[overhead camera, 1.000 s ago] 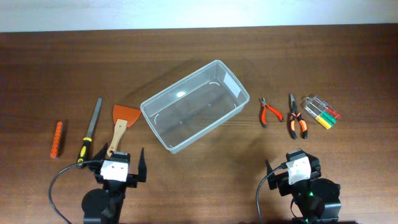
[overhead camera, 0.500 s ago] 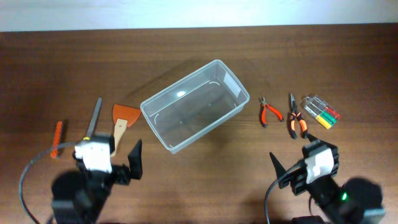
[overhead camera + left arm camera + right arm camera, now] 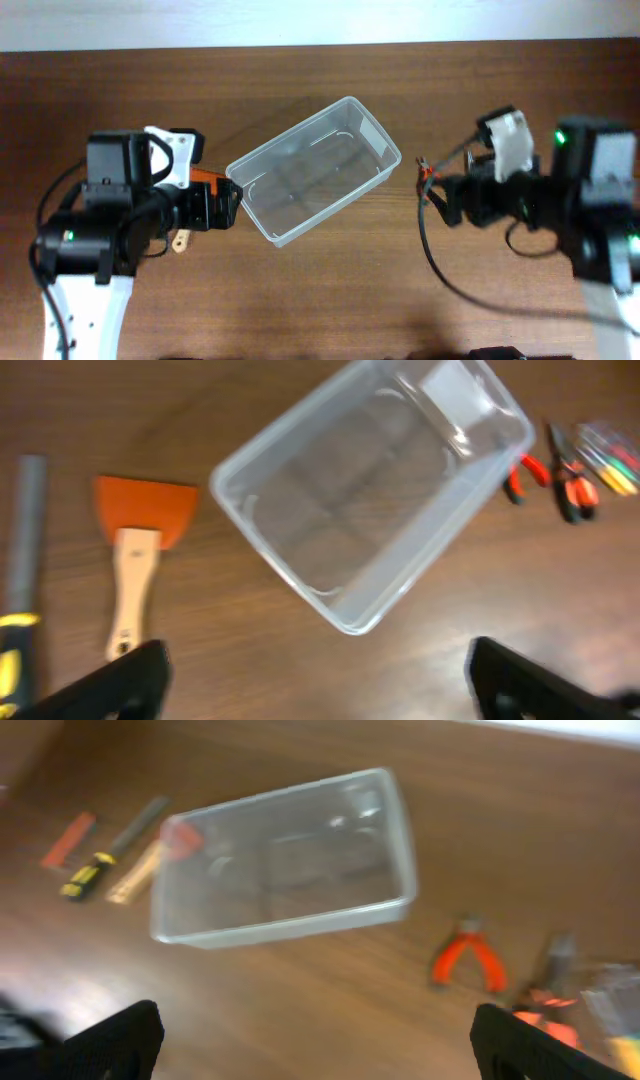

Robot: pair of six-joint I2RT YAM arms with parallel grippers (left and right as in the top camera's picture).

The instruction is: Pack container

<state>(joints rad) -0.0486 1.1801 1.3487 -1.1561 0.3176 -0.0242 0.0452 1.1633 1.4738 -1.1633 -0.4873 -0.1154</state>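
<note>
Left gripper (image 3: 315, 678) near clear, round-cornered container (image 3: 372, 510)

Soft, even light; both wrist views smeared by blur.
We see small glare streaks on the clear rectangular plastic tub (image 3: 365, 495) and a pale sheen on the brown wooden desk (image 3: 60, 980). The overhead view is sharp, with faint shadows.

Seen from overhead, the left arm (image 3: 110, 215) covers most of the scraper (image 3: 207, 178), leaving a strip of orange blade and the handle tip. The right arm (image 3: 540, 195) hides all but a sliver of the red pliers (image 3: 425, 172). In the left wrist view the file (image 3: 30, 530) runs off the lower left edge; the right wrist view is blurred throughout, the right fingers (image 3: 110, 1045) cropped by the bottom edge.
</note>
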